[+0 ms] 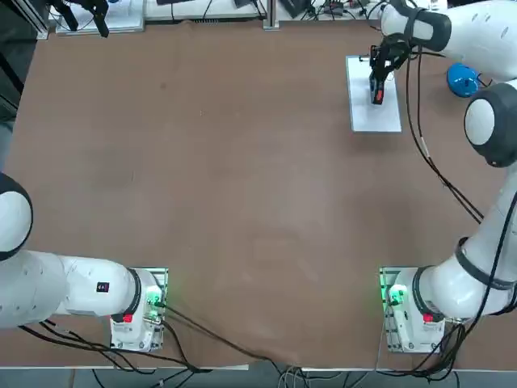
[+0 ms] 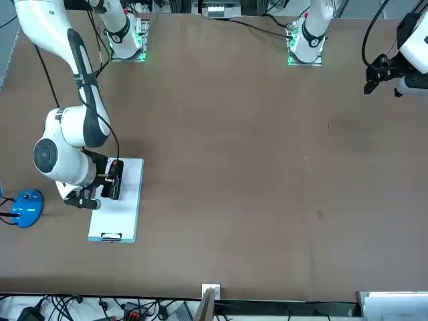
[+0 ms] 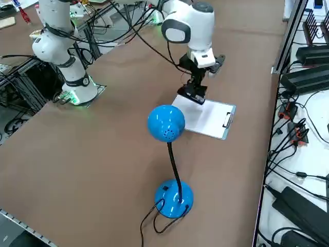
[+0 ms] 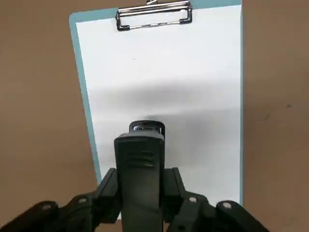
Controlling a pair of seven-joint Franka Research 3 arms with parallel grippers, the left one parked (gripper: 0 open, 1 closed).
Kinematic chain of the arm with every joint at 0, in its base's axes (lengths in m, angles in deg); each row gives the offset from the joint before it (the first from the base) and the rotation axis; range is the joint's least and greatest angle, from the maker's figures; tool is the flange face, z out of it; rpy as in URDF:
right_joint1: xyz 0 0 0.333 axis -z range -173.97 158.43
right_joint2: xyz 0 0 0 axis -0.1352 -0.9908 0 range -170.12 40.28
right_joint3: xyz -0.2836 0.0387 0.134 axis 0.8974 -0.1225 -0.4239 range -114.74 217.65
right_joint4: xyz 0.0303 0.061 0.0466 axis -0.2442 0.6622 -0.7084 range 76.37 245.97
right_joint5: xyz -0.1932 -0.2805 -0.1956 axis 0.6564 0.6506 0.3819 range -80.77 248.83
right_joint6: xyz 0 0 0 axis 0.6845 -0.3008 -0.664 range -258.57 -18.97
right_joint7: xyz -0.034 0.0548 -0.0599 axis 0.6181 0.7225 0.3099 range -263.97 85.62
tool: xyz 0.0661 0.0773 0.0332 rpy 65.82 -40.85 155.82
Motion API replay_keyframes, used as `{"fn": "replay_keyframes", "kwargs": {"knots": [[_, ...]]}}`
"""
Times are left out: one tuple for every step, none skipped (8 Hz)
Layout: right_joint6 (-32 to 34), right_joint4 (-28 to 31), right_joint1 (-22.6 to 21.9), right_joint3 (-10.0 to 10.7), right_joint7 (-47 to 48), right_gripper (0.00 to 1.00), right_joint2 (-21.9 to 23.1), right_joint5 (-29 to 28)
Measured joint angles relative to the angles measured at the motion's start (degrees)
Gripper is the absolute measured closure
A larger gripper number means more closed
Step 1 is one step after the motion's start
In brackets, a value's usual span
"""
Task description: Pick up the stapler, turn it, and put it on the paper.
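In the wrist view, the stapler's point(image 4: 140, 179) near end is cut off by the picture's edge.

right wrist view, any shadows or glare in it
Right wrist view: soft grey shadow bands cross the paper near the stapler, and the metal clip catches bright glints; top view: a faint paler sheen on the brown table; right side view: a small bright highlight on the blue lamp head.

1 lamp point(image 3: 166, 123), 1 clipbd point(image 3: 198, 118), 2 arms
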Motion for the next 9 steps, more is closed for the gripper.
{"fn": "replay_keyframes", "kwargs": {"knots": [[-3.5, 1.9, 0.3, 0.0, -2.2, 0.58, 0.1, 0.0], [-5.6, 3.2, 0.6, 0.0, -3.9, 0.58, 0.0, 0.0], [-7.3, 4.1, 0.8, 0.0, -4.6, 0.58, -0.1, 0.0], [-9.4, 4.5, 0.8, 0.0, -4.9, 0.58, -0.5, 0.0], [-11.4, 4.7, 0.8, -0.1, -5.1, 0.58, -1.0, 0.0], [-13.1, 4.8, 0.8, -0.1, -5.2, 0.58, -1.7, 0.0], [-14.4, 4.8, 0.8, -0.1, -5.3, 0.58, -2.3, 0.0], [-15.2, 4.8, 0.8, -0.1, -5.5, 0.58, -2.8, 0.0], [-15.6, 4.8, 0.8, -0.1, -6.2, 0.58, -3.2, 0.0]]}}
